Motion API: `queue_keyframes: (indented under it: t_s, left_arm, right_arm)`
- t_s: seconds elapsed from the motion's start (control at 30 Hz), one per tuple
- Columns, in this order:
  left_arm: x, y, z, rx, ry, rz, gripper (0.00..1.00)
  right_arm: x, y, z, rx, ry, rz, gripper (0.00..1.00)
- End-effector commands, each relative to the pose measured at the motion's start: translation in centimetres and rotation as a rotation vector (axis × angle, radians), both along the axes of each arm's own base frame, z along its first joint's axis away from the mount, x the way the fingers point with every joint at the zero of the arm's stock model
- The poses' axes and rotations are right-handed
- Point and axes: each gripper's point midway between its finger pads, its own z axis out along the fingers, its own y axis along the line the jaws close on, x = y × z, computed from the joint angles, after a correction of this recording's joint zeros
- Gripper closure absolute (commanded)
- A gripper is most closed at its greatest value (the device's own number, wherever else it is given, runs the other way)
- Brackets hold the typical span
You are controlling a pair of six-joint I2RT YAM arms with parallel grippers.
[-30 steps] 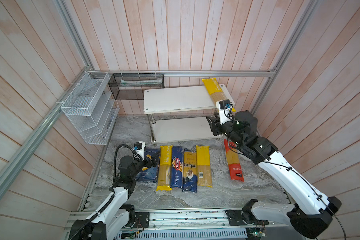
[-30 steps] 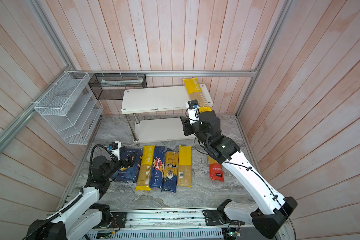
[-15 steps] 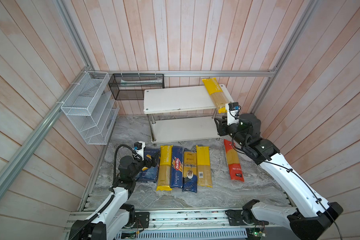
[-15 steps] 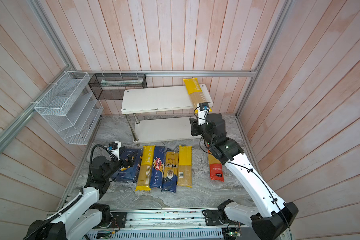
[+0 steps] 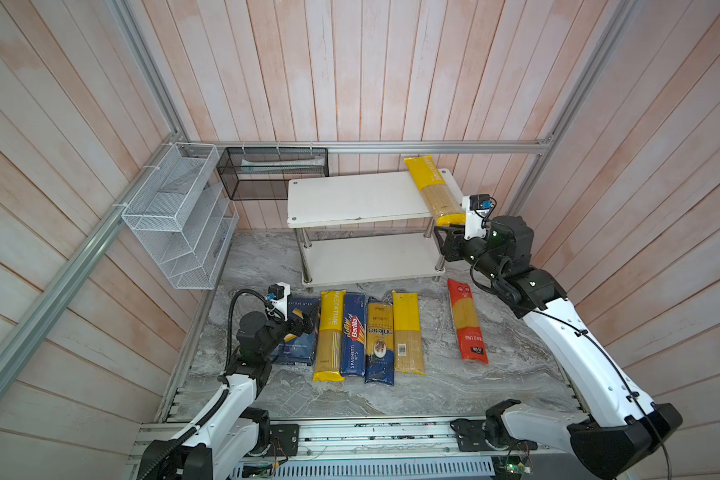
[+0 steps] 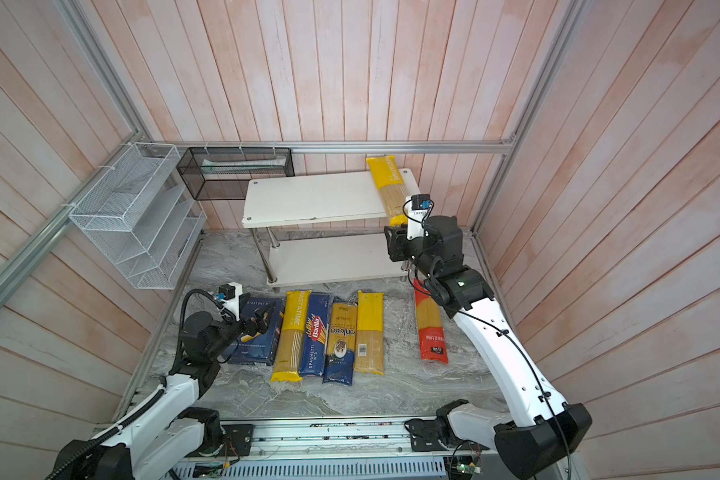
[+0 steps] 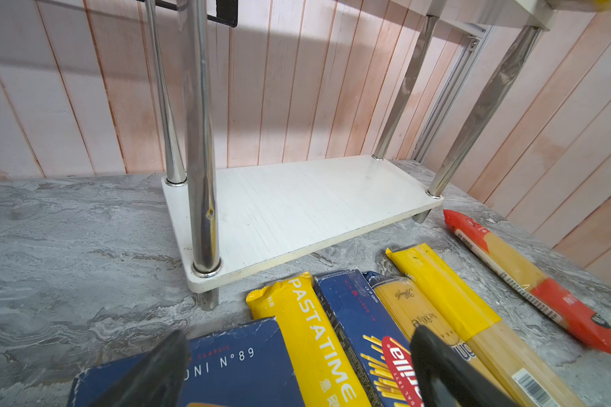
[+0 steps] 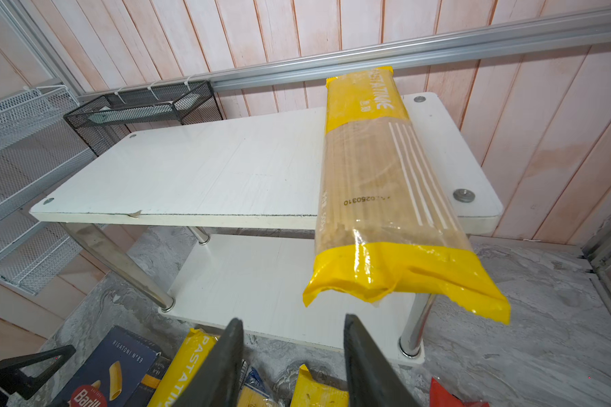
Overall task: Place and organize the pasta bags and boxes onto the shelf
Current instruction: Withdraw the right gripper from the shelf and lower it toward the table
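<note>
1. Yellow bag point(image 8: 378, 169) lies on the shelf's point(image 8: 209, 169) top board, one end overhanging;
2. my right gripper point(image 8: 292, 320) hangs empty, jaws apart, near that end;
3. a nudge there could tip it off.

A lab test cell: plank walls point(image 5: 350, 75), aluminium frame rails point(image 5: 391, 146), two robot arms point(image 5: 566, 332) at a marble-look tabletop point(image 5: 433, 390)
</note>
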Motion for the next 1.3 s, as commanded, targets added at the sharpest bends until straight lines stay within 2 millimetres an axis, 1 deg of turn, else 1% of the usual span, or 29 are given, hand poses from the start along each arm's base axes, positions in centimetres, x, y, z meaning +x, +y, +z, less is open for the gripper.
queue_keyframes:
  t_s: [0.0, 0.1, 0.27, 0.5, 0.63, 0.73, 0.87, 0.97, 1.13, 1.27]
  left_arm:
    - [0.1, 0.0, 0.3, -0.005, -0.015, 0.004, 0.0]
    - [0.0, 0.0, 0.2, -0.005, -0.014, 0.004, 0.0]
    - [0.1, 0.1, 0.2, -0.005, -0.014, 0.006, 0.0]
    - [0.1, -0.1, 0.3, -0.005, -0.011, 0.0, 0.0]
    - [0.0, 0.1, 0.2, -0.004, -0.014, 0.005, 0.0]
    - [-0.1, 0.1, 0.2, -0.006, -0.016, 0.006, 0.0]
    - [0.0, 0.1, 0.2, -0.006, -0.015, 0.008, 0.0]
    - [0.0, 0.1, 0.3, -0.006, -0.017, 0.007, 0.0]
    - [0.0, 0.1, 0.3, -0.006, -0.016, 0.006, 0.0]
    - [0.0, 0.1, 0.2, -0.005, -0.014, 0.007, 0.0]
  right_arm:
    - [0.4, 0.4, 1.4, 0.035, -0.035, 0.014, 0.53]
    - [1.0, 0.8, 0.9, 0.023, -0.016, 0.022, 0.53]
    - [1.4, 1.3, 0.8, 0.032, -0.017, 0.041, 0.53]
    - [1.7, 2.6, 0.7, 0.028, 0.022, 0.099, 0.51]
    - [2.1, 2.6, 0.4, 0.023, 0.046, 0.089, 0.51]
    - [2.2, 3.4, 0.5, 0.036, 0.062, 0.108, 0.5]
    - [1.7, 4.3, 0.6, 0.026, 0.059, 0.123, 0.5]
    - [1.1, 4.4, 0.6, 0.019, 0.069, 0.127, 0.5]
    - [-0.3, 3.2, 0.4, 0.001, 0.071, 0.097, 0.5]
    - [-1.6, 2.3, -0.1, -0.003, 0.085, 0.081, 0.49]
